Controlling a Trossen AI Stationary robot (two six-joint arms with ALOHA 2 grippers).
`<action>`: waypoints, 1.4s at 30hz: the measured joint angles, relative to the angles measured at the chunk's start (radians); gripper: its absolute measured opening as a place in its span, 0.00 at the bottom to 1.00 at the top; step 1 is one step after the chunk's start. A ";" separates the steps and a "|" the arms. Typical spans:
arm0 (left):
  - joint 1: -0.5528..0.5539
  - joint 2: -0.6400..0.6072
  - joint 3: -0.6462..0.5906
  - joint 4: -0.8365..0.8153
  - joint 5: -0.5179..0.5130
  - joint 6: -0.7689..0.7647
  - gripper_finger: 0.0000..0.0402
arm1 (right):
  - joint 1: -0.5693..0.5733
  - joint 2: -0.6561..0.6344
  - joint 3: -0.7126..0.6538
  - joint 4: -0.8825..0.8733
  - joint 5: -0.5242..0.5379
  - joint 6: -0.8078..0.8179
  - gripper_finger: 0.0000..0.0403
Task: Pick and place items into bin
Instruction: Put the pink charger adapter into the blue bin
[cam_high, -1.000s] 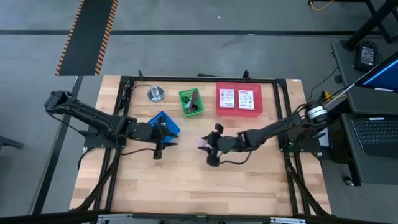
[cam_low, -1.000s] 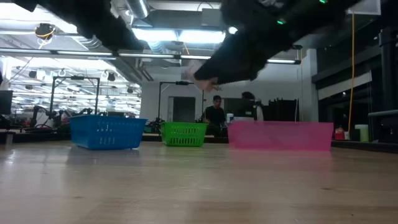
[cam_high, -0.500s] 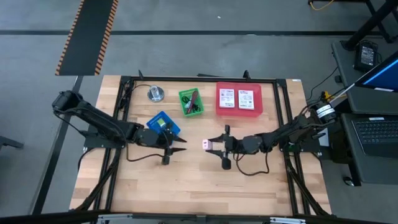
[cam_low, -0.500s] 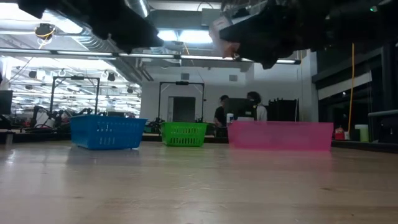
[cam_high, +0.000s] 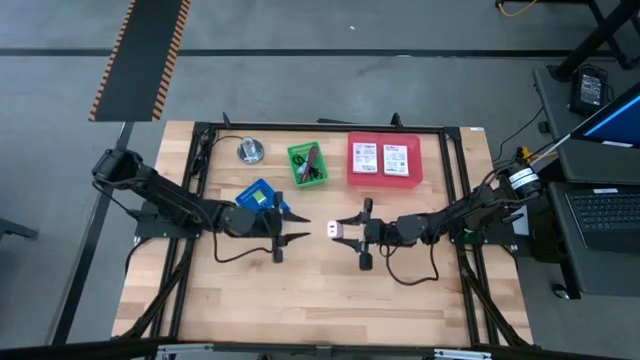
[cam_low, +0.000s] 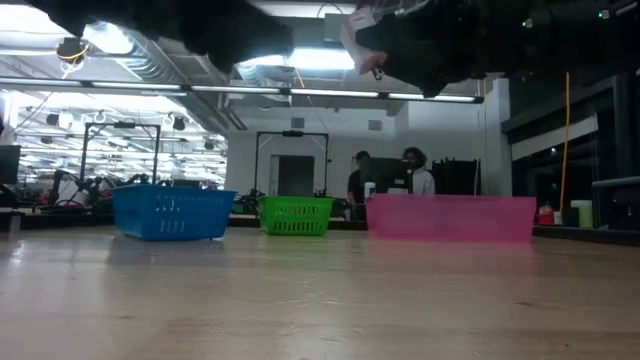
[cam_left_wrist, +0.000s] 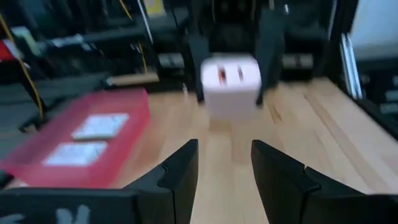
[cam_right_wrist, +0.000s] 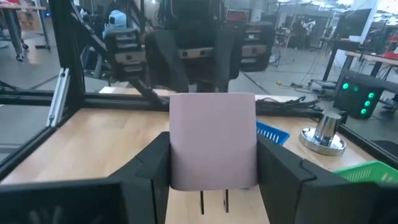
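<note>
A pale pink cube (cam_high: 334, 230) is in the air over the table's middle, held by my right gripper (cam_high: 342, 230), which is shut on it. It fills the right wrist view (cam_right_wrist: 212, 140) and shows in the left wrist view (cam_left_wrist: 230, 84). My left gripper (cam_high: 298, 231) is open and empty. It is level, points toward the table's right edge, and faces the cube from a short gap (cam_left_wrist: 225, 152). Two white printed packets (cam_high: 384, 157) lie flat in the pink bin (cam_high: 352, 170). My right gripper pinches the cube by two opposite sides (cam_right_wrist: 177, 149) between its two fingers. The fingers are level and come from the table's right side, pointing left. The cube is lifted clear of the table (cam_low: 355, 22), with two small prongs (cam_right_wrist: 213, 202) on its underside.
A blue bin (cam_high: 262, 197) stands just beyond my left gripper, and a green bin (cam_high: 307, 163) with small things in it stands at the far middle. A round silver metal object (cam_high: 250, 151) stands at the far left. Bare wood lies along the near side (cam_high: 320, 300). People stand in the room behind (cam_low: 385, 180).
My right gripper has risen with the pink cube, moved a little toward the table's right edge and turned level. My left gripper has moved toward the table's right edge, closing on the cube, and stays open.
</note>
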 joint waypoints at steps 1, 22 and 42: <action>0.000 0.000 0.000 0.029 -0.006 0.009 0.36 | 0.000 0.000 0.000 0.007 0.000 -0.003 0.41; 0.021 0.000 0.000 0.176 -0.002 0.042 0.67 | -0.049 0.000 0.000 0.060 0.000 -0.043 0.41; 0.072 0.033 0.007 0.241 0.068 -0.004 0.67 | -0.049 0.000 0.001 0.128 -0.054 -0.074 0.41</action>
